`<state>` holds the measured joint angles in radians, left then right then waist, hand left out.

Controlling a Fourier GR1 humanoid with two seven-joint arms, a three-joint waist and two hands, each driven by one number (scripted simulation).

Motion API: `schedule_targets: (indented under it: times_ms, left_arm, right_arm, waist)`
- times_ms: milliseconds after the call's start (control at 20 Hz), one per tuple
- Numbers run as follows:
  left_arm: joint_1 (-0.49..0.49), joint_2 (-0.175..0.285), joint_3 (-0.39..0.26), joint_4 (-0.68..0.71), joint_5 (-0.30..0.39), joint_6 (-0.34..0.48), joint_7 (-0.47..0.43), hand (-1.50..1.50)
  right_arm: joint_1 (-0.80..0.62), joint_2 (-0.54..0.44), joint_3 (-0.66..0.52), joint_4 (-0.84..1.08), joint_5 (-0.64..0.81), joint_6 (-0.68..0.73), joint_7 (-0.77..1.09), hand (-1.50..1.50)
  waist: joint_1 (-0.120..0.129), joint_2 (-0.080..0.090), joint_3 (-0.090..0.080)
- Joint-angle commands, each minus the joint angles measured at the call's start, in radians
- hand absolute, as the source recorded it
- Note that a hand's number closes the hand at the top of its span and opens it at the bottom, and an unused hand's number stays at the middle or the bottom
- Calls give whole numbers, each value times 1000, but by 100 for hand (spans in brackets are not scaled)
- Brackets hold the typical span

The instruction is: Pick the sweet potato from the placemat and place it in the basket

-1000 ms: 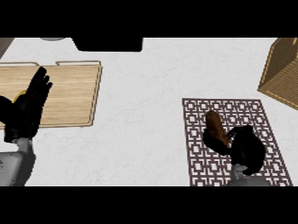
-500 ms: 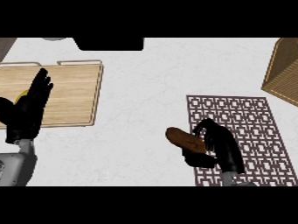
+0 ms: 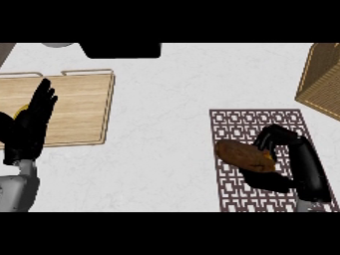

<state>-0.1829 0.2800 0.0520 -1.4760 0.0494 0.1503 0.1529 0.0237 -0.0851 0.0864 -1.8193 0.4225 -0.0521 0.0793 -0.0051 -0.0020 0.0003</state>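
Right hand (image 3: pixel 299 162) is clamped on the sweet potato (image 3: pixel 242 155). Fingers curl over its far side and the thumb comes in at the near side, so we log it as closed round the thing. The potato sticks out to the left of the palm, over the left part of the placemat (image 3: pixel 275 122). We cannot tell whether it is off the mat or touching it. Step in hand, as we judge it: grasp made, lift and carry next.

To do it well, we would raise straight up first so the potato clears the mat without dragging it. Then we would swing up-view and right toward the basket (image 3: pixel 333 84), which sits well apart at the view's right edge, partly cut off. A good part of the potato shows outside the grip, so we would hold the wrist level and avoid quick turns that could let it twist out. We would come in above the basket's near wall, centre over the opening, and only then uncurl the fingers.

Left hand (image 3: pixel 25 127) rests at the view's left over the wooden board (image 3: pixel 77 99), fingers straight, well apart from the task's things. No part for it here.
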Motion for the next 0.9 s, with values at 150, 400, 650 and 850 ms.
schedule_targets:
  times_ms: [150, 400, 650, 850]
  left_arm:
    - [-6, -11, 9, -35, -9, -1, 35, 0]
    - [-22, -3, 28, 9, -6, -28, -3, 0]
    - [-34, -20, 33, 77, -19, -43, -55, 0]
    - [-1, -30, 8, -70, -38, -14, 60, 0]
  right_arm:
    - [-152, -72, -127, -194, -45, 77, 297, 150]
    - [-291, -61, -250, -115, -111, 10, 359, 150]
    - [-514, -165, -325, 41, -84, -1, 429, 150]
    - [-594, -201, -318, 191, -25, -31, 425, 150]
  waist:
    - [5, 0, -1]
    - [6, 2, 0]
    - [8, 3, -1]
    - [13, 2, 0]
